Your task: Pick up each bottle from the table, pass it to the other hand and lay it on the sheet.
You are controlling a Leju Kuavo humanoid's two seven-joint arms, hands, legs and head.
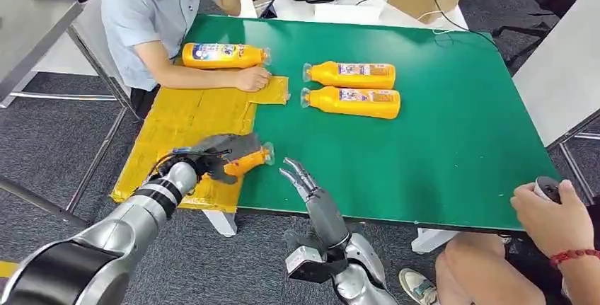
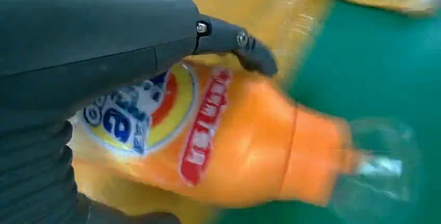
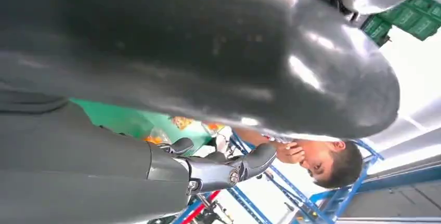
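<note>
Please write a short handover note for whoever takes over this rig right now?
Left hand grips an orange bottle over the edge of the yellow sheet, cap toward the right hand.
Right hand is open and holds nothing, just beside the cap.
One bottle on the sheet lies at its far end by a person's hand.
Two bottles wait on the green table.
Left: lay the held one down, then those two.

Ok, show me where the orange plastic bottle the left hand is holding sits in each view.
Head view: orange plastic bottle in the left hand, over the yellow sheet's edge.
Left wrist view: bottle centre frame, under the hand.
Right wrist view: cannot tell.
Shared landmark: green table.
</note>
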